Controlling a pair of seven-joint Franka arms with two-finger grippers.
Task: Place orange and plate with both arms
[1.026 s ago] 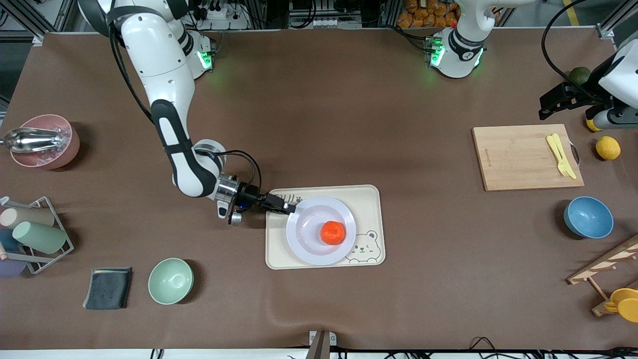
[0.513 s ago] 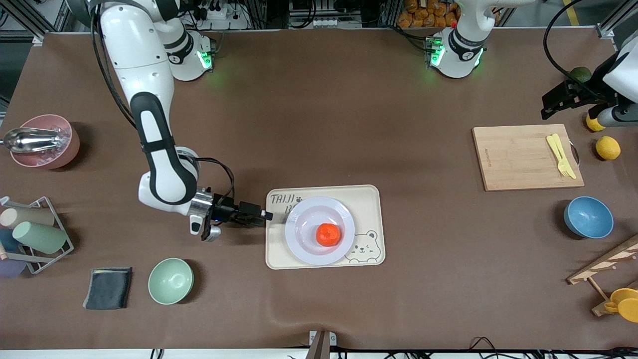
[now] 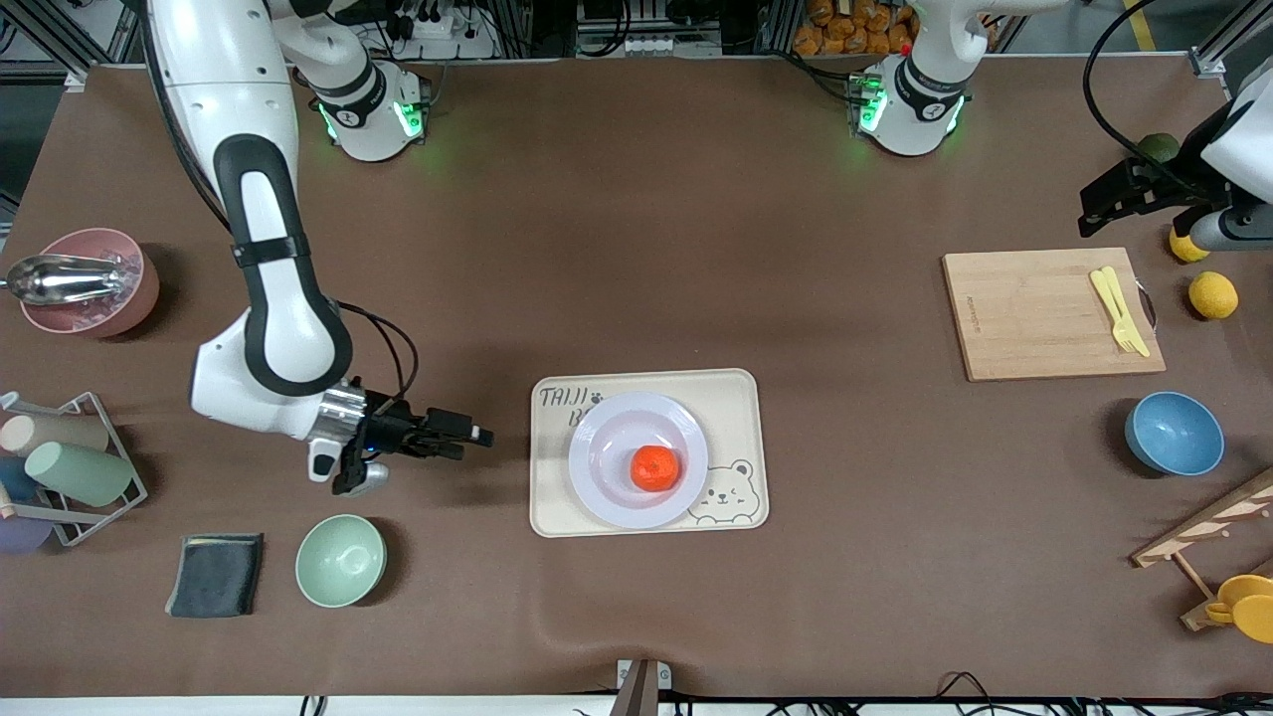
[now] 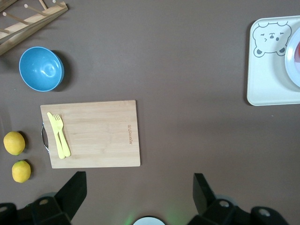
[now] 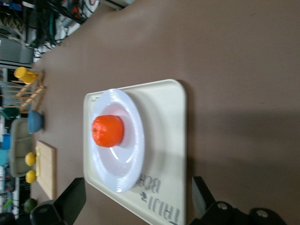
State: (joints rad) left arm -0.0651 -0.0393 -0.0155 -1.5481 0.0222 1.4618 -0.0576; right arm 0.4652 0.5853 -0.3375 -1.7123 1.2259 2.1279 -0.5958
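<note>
The orange [image 3: 656,467] sits in the middle of the pale lavender plate [image 3: 609,491], which rests on the cream bear-print tray [image 3: 734,408]. My right gripper [image 3: 467,438] is open and empty, low over the table beside the tray toward the right arm's end, apart from the plate. Its wrist view shows the orange [image 5: 108,131] on the plate [image 5: 133,140]. My left gripper [image 3: 1104,204] is open and empty, up over the table beside the cutting board, toward the left arm's end. The left wrist view shows the plate's rim [image 4: 294,56] at the frame edge.
A wooden cutting board [image 3: 1044,313] with a yellow fork [image 3: 1119,310] lies near the left gripper, with lemons [image 3: 1212,294] and a dark green fruit [image 3: 1157,147] close by. A blue bowl [image 3: 1174,433], a green bowl [image 3: 340,560], a pink bowl [image 3: 90,281] and a cup rack [image 3: 65,467] stand around.
My right gripper let go of the plate's rim and drew back off the tray toward the right arm's end. The plate with the orange stays on the tray. The left arm barely moved.
</note>
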